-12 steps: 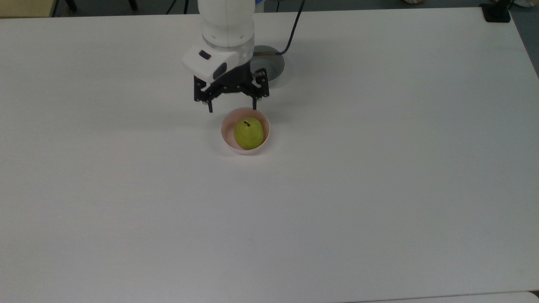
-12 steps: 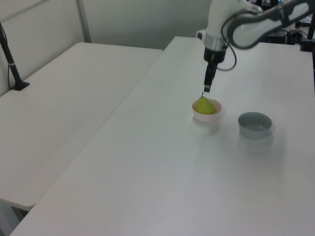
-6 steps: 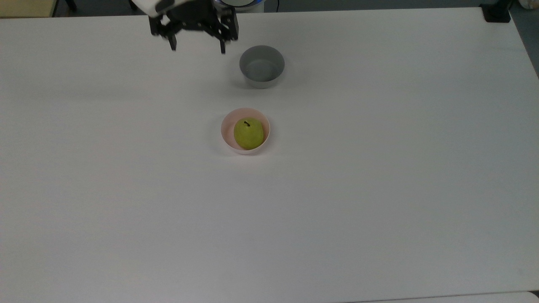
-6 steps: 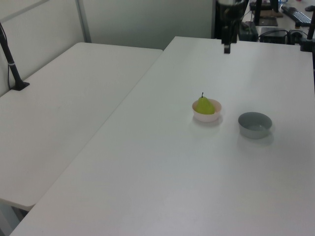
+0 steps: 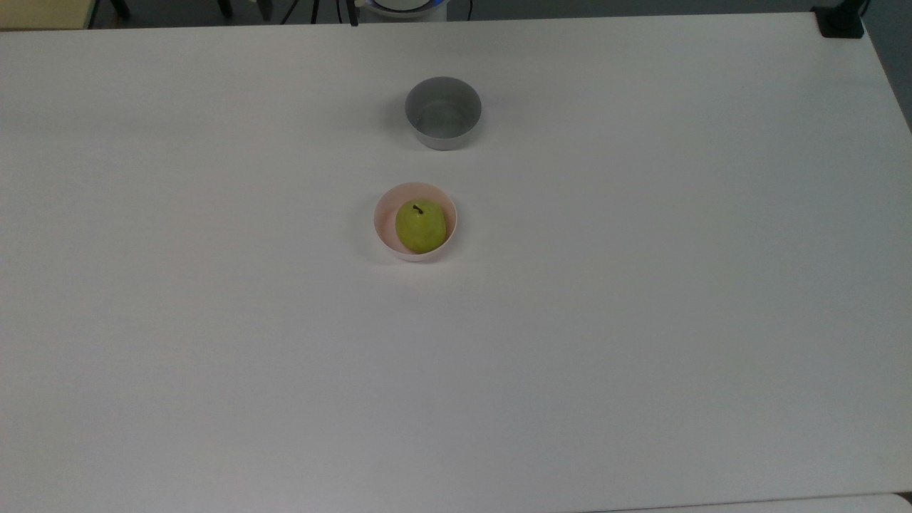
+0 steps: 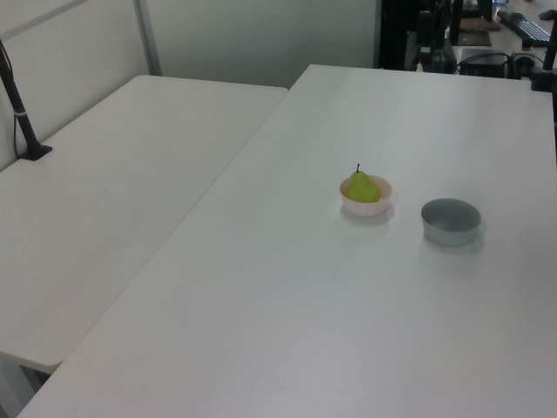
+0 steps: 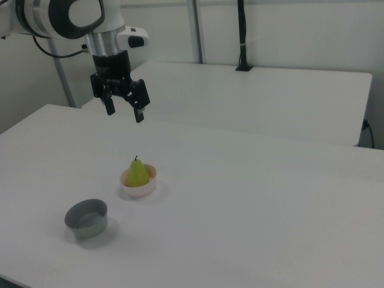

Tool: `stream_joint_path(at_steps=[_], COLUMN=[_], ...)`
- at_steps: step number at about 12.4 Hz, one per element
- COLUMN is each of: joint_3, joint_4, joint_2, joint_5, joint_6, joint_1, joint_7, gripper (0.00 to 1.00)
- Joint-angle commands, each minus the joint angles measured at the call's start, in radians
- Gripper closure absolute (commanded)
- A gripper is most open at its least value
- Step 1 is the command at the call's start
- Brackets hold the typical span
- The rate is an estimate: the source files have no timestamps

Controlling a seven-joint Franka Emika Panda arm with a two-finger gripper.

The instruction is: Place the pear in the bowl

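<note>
Upright, the pear (image 5: 420, 226) is sitting in the bowl (image 5: 382, 221) while the gripper (image 7: 124, 111) is hanging above, fingers apart and empty. Judging by looks, it is light, firm and smooth, best pinched across its broad middle.

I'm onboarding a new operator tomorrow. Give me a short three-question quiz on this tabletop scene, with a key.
1. True or false: the small yellow-green pear sits stem-up inside the pale pink round bowl.
2. In the right view, the black two-finger gripper is: A) clamped on the pear, B) open, raised above the white table, C) inside the grey round bowl.
3. Fill in: the grey bowl holds ____.

Key:
1. True.
2. B: the fingers are spread with nothing between them, well above the pear.
3. Nothing.
</note>
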Motion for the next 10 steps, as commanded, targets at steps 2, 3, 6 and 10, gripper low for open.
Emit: stream_joint_path(at_steps=[2,3,6,10], joint_3=[0.004,0.004,0.004,0.004], joint_4=[-0.031,-0.031,-0.031,-0.03], joint_2=[-0.009,-0.01,-0.006,-0.006], joint_5=[0.034,0.034,0.033,0.033], joint_6=[0.158,0.157,0.147,0.141], joint_1=[-0.017,-0.019,-0.016,-0.016], joint_7=[-0.105,-0.114,-0.106,-0.103], gripper=[0.0,0.0,0.0,0.0])
